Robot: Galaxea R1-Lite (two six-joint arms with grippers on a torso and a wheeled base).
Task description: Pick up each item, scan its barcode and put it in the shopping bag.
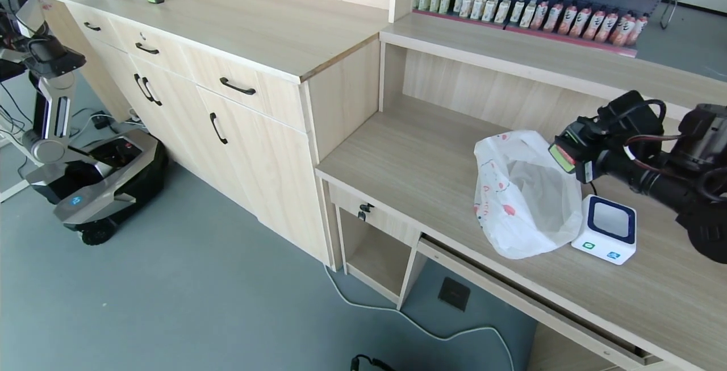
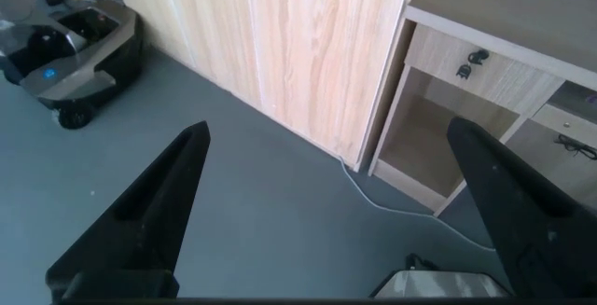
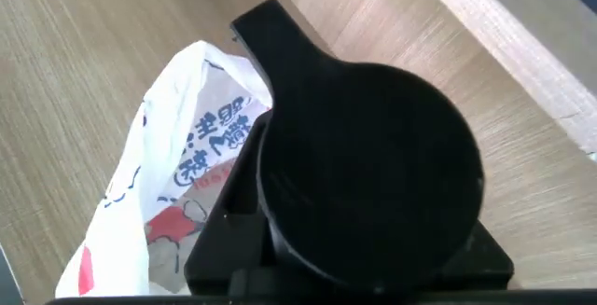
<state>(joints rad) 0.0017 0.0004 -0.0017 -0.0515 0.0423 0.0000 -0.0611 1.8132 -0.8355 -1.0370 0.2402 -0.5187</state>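
Dark and red print on the shopping bag (image 3: 121, 221), with Chinese characters.

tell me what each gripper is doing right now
left gripper: open, jaws wide apart, holding nothing
right gripper: shut on a black item

The shopping bag (image 1: 519, 195) is thin white plastic with red printed marks. It lies slumped on the lower wooden counter, its mouth gaping open. Touching the bag's edge stands the scanner (image 1: 606, 229), a small white box with a dark-framed window facing up. A dark item (image 1: 564, 155) with a red and green label on one end (round and black in the right wrist view (image 3: 368, 165)) is clamped in the right gripper (image 1: 580, 162), above the bag's rim.
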